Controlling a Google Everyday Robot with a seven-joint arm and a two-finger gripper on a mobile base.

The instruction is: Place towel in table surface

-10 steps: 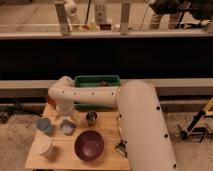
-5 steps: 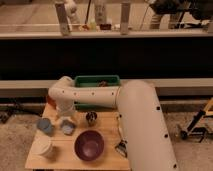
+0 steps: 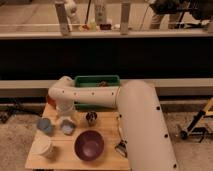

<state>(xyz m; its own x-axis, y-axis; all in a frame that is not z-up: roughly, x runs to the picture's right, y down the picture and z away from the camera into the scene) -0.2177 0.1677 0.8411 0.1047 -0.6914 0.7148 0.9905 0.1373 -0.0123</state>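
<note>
Gripper (image 3: 65, 116) is held low over the left side of the wooden table (image 3: 65, 159), behind a purple bowl (image 3: 89, 145); it is open. A pale bundle (image 3: 66, 128), possibly the towel, is seen on the table beneath it.

Towel (image 3: 66, 128): pale blue-grey, bunched into small lump, lying on wooden table (image 3: 64, 156), lower left of frame, left of centre on tabletop. Gripper (image 3: 65, 119) hanging straight over towel, at its top edge; contact between them not discernible.
</note>
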